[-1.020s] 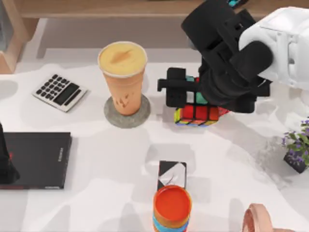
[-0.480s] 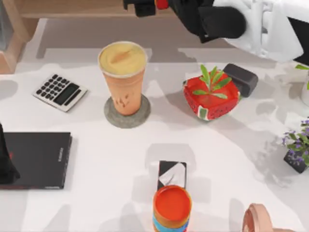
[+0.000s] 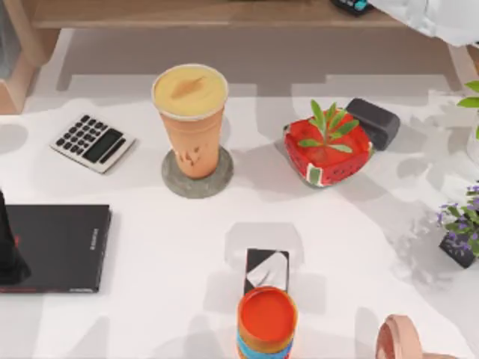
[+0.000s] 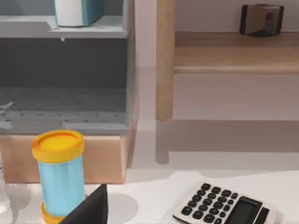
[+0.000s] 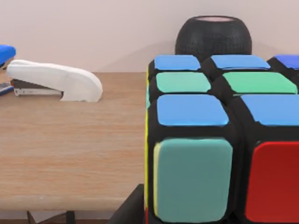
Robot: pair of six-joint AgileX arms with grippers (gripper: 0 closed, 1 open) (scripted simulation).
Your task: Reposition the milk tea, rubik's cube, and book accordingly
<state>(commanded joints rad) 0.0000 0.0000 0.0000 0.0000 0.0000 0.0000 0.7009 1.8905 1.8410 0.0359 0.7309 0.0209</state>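
Observation:
The milk tea [image 3: 189, 120], a tall orange-tan cup with a creamy top, stands on a grey coaster [image 3: 213, 183] at the table's back middle. The rubik's cube [image 5: 219, 140] sits large in the right wrist view over a wooden shelf [image 5: 70, 154], and my right gripper [image 3: 350, 4] is shut on it, one dark finger [image 5: 131, 212] showing under it. The teal book [image 4: 77, 11] with white page edges stands on a grey shelf in the left wrist view. My left arm [image 3: 9, 254] is parked at the table's left edge.
On the table lie a calculator [image 3: 93, 142], a flat black book [image 3: 56, 247], a red pot with a plant [image 3: 327, 146], a dark box [image 3: 374, 122], a tissue box [image 3: 266, 269] and an orange-topped container [image 3: 267, 321]. A white stapler [image 5: 56, 81] and black speaker [image 5: 212, 37] sit on the shelf.
My right arm has lifted the rubik's cube off the table and carried it back to the wooden shelf, uncovering the red pot and dark box. Nothing else moved.

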